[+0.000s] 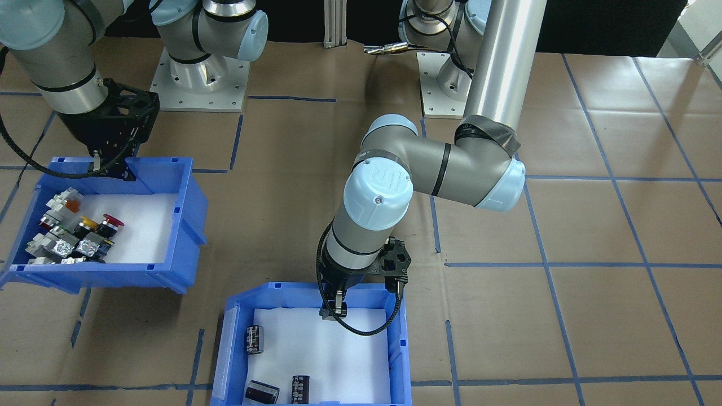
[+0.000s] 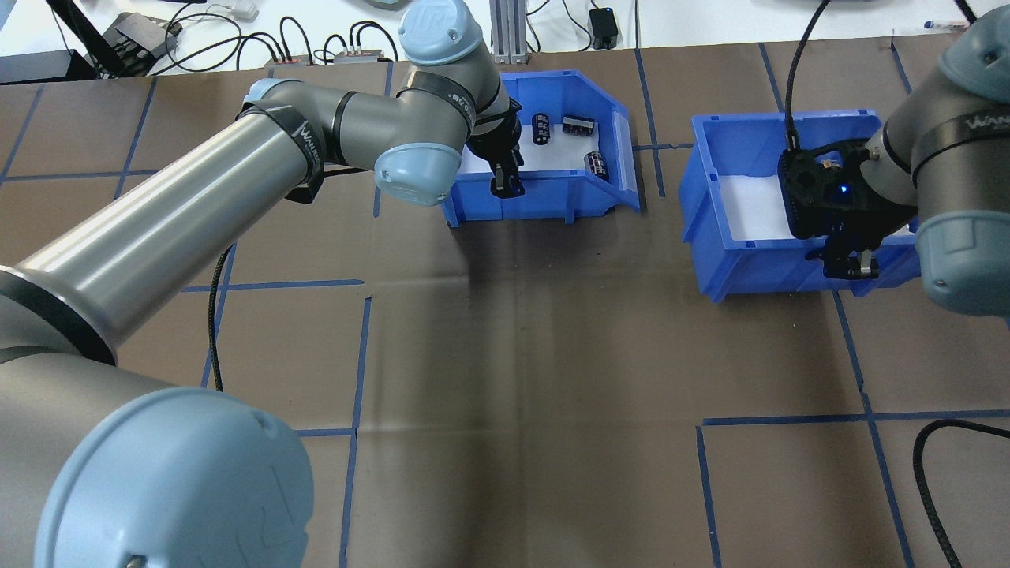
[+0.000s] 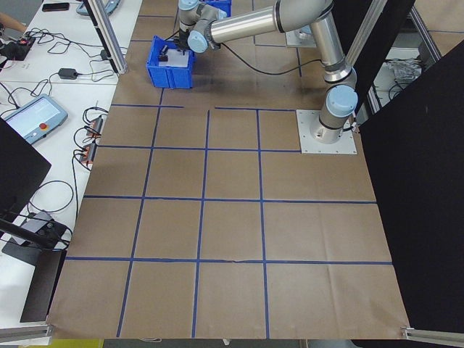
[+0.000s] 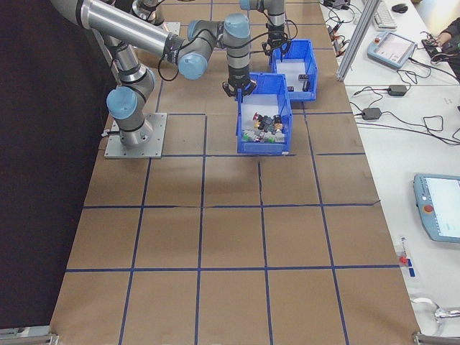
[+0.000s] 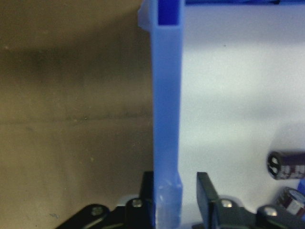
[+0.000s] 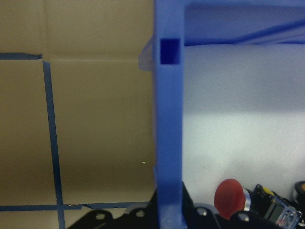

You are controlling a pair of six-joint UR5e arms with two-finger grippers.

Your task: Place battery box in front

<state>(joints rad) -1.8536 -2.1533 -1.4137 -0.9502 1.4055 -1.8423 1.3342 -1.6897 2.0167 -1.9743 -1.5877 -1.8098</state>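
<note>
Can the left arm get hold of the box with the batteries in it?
Probably yes. The left tool already straddles the back wall of the battery box, one finger on each side, with nothing in the way, though a gap shows inside.

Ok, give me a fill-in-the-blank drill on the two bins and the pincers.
1. The battery box holds ___ dark cells.
2. The left pincer straddles the box's ___.
3. The red button lies in the bin at the ___ pincer.
4. Both bins are lined in ___.

Missing words: three; wall; right; white
</note>
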